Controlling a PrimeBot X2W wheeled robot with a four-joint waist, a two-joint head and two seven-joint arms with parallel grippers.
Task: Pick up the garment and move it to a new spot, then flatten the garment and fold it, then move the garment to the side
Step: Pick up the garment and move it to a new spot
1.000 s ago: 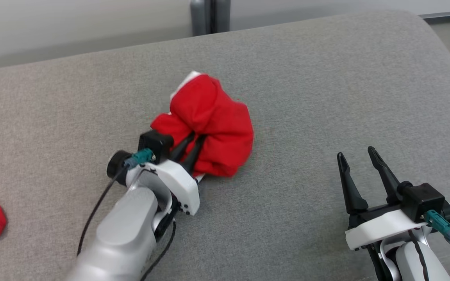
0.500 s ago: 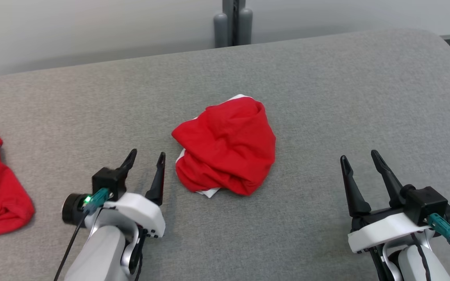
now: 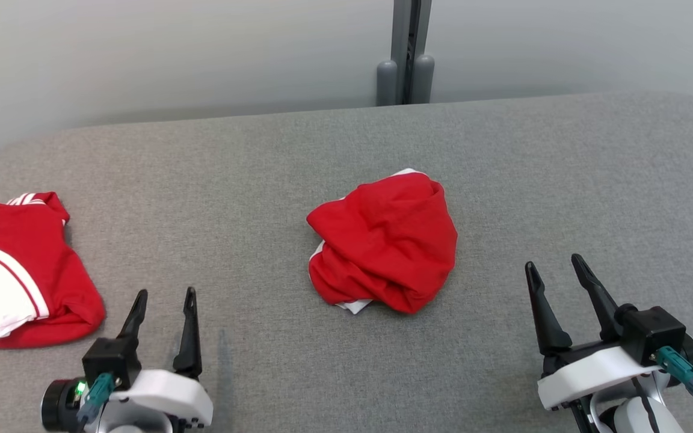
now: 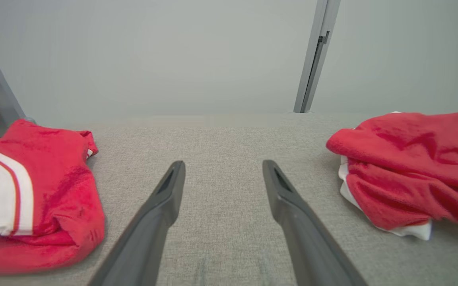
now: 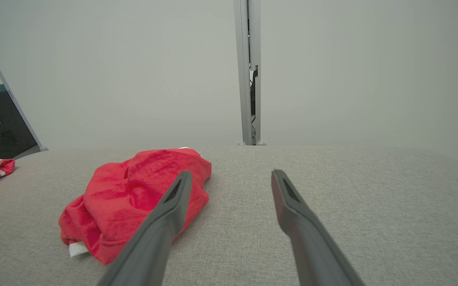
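Note:
The garment is a crumpled red heap with white trim, lying alone in the middle of the grey fabric surface. My left gripper stands open at the lower left, well clear of the heap, with nothing between its fingers. In the left wrist view the garment lies to the right of the open left gripper. My right gripper is open and empty at the lower right. Its wrist view has the garment to the left, partly behind the left finger of the right gripper.
A second red garment with white stripes lies at the surface's left edge, also in the left wrist view. A grey post stands behind the far edge against a pale wall. Bare fabric lies between and around both grippers.
My left gripper let go of the garment, opened and drew back to the lower left. The garment stays crumpled in the middle. The head camera also shifted, bringing the striped garment into view.

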